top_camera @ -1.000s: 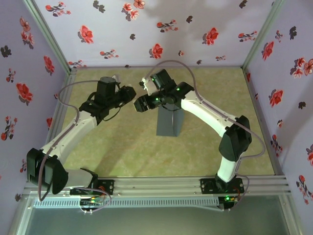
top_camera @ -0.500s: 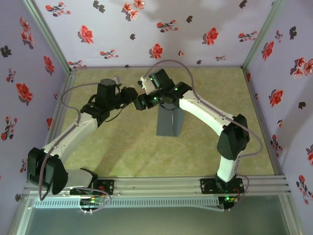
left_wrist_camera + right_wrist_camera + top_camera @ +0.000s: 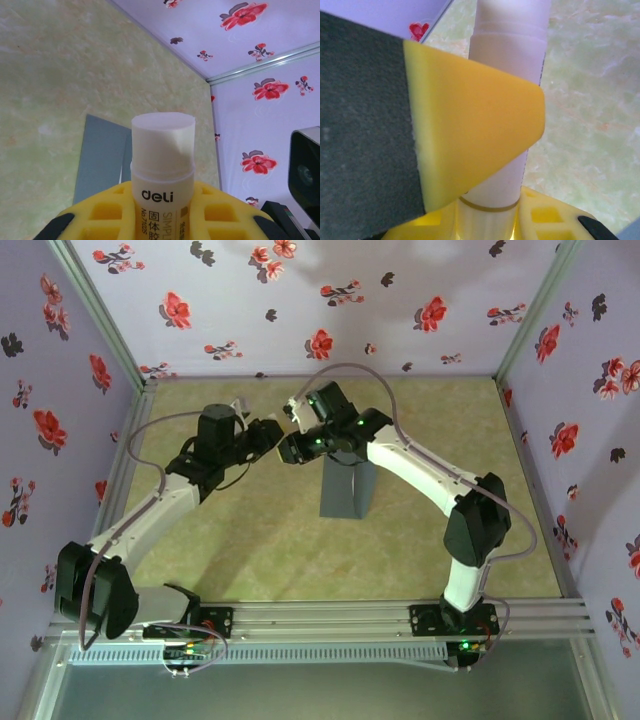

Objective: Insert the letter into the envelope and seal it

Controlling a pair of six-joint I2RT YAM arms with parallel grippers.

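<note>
Above the far half of the pale green marbled desk [image 3: 250, 540], the two arms meet nose to nose. The left gripper [image 3: 266, 433] pinches a white cylindrical plastic glue stick [image 3: 162, 165] low on its printed body, its yellow fingers [image 3: 105, 210] pressed to either side. The right gripper [image 3: 288, 448] has come in at the stick's lower end. Its two yellow fingers [image 3: 475, 125] stand on either side of the white base, but I cannot tell whether both bear on it firmly, so I cannot say the pinch is made. The flat slate-grey paper envelope [image 3: 345, 498] lies right of the desk's middle, its far end under the right arm. Whether the letter is already inside I cannot tell.

From where I stand this looks like a handover, and that is where the trouble lies. As the right fingers sit at the base rather than on the cap, a pull would drag the whole stick out of the left pinch. That pinch is low, so a sideways tug could lever the stick over and tilt it. Should either grip slip, the stick drops, and a round stick rolls, perhaps towards an edge or onto the envelope. Bare glue touching the grey paper anywhere but the flap would spoil the seal.
</note>
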